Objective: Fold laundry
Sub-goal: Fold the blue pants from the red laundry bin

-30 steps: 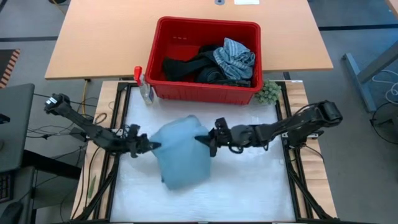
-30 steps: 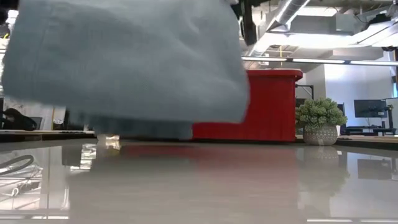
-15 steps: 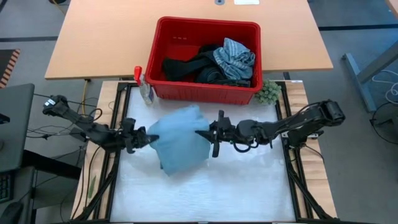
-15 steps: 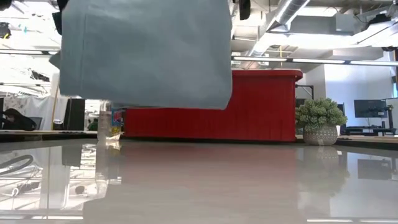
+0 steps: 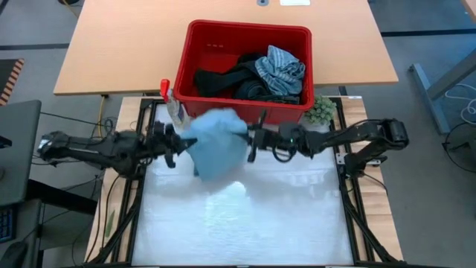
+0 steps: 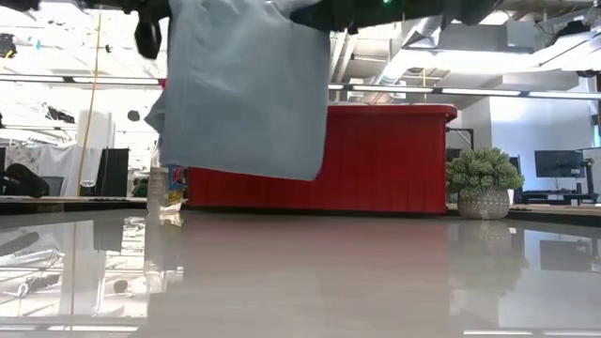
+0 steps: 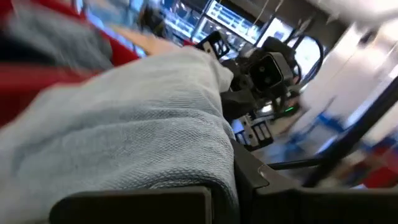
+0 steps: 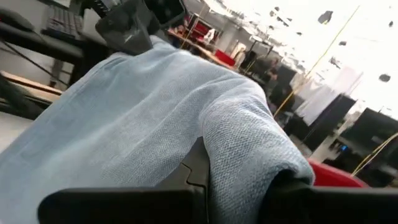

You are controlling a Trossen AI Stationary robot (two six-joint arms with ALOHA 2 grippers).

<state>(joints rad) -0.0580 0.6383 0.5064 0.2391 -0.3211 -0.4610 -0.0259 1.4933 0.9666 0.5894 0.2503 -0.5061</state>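
Observation:
A light blue cloth (image 5: 216, 145) hangs in the air between my two grippers, just in front of the red basket (image 5: 199, 45). My left gripper (image 5: 178, 140) is shut on its left upper end, and my right gripper (image 5: 251, 138) is shut on its right upper end. In the low view the cloth (image 6: 244, 89) hangs as a flat panel, its lower edge well above the table. Dark and grey-blue striped garments (image 5: 256, 74) lie heaped inside the basket. My left gripper pinches the cloth's left upper end (image 7: 205, 165) between its two fingers, coming in level from the table's left. The cloth bunches over the fingers and hangs below, clear of the table. How many layers it has, I cannot tell. My right gripper pinches the cloth's right upper end (image 8: 249, 165) between its two fingers, coming in level from the table's right. The cloth wraps over the fingers in a fold and hangs below them, lifted clear.
The red basket stands at the table's far edge. A spray bottle (image 5: 172, 104) stands left of it and a small green potted plant (image 5: 321, 110) right of it. The white work surface (image 5: 245, 216) stretches toward the near edge.
Both grippers have moved toward the table's far edge and the basket, rising a little and rolling about their own axes. The cloth went with them: it already hung in the air over the table and now hangs upright as a narrower panel, its lower edge higher.

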